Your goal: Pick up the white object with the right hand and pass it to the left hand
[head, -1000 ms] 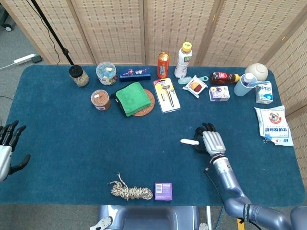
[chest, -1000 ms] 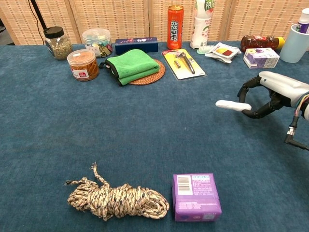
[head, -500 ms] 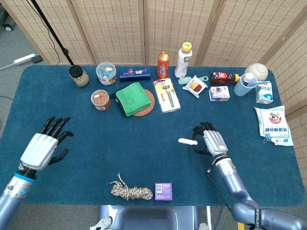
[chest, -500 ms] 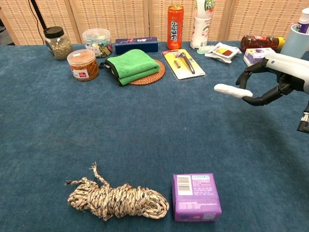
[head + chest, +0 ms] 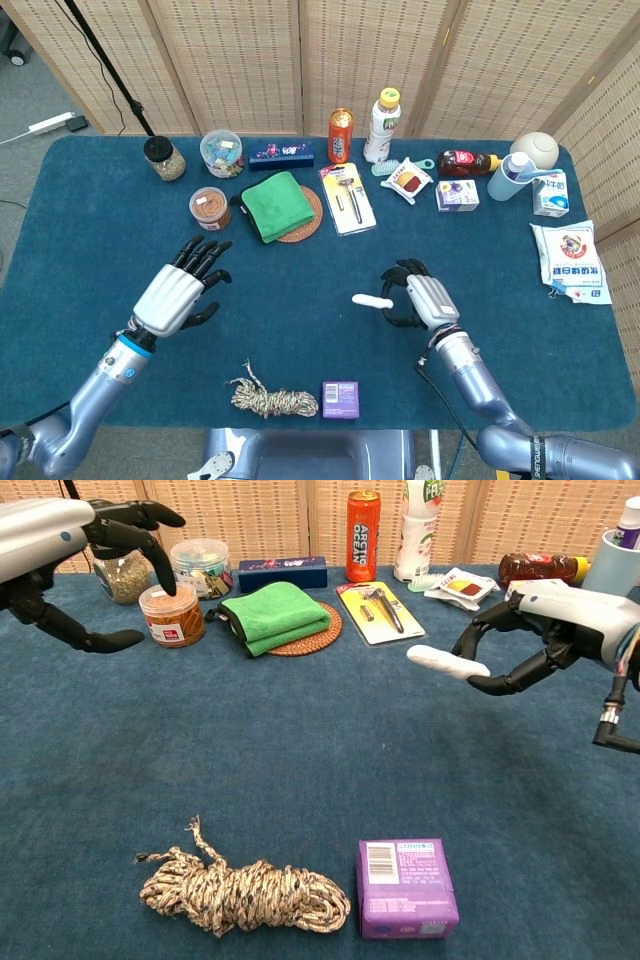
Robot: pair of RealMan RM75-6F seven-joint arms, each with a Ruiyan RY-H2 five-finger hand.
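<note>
Both arms have swung inward over the table's middle, the right hand (image 5: 420, 300) pinching the white object (image 5: 372, 301) so its free end points toward the left hand (image 5: 180, 297), whose fingers are spread, apparently to receive it.

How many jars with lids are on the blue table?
3, all at the far left: a dark-lidded glass jar of grains, a clear tub of colourful bits, and an orange-lidded jar in front. None seem hidden.
</note>
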